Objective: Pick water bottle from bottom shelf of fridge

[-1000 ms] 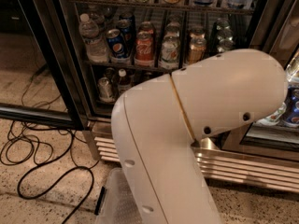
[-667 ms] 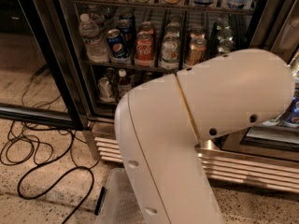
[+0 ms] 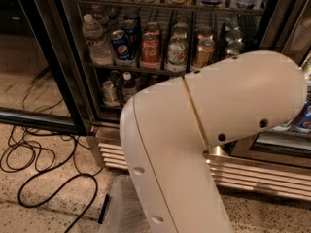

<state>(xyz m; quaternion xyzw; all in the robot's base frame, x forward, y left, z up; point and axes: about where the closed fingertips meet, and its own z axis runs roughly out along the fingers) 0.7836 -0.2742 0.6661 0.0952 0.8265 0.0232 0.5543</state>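
Fridge behind white arm, slightly farther right than before — hand out of sight.

Arm shell: smooth matt cream plastic, thin brass-coloured seam; gripper: beyond the arm shell, not visible in this view; fridge frame: black, semi-gloss, glass door reflective; base grille: ribbed stainless steel, brushed sheen; drink cans: glossy printed metal; floor: speckled polished stone; cables: matt black rubbery sheath; tray: translucent textured plastic.
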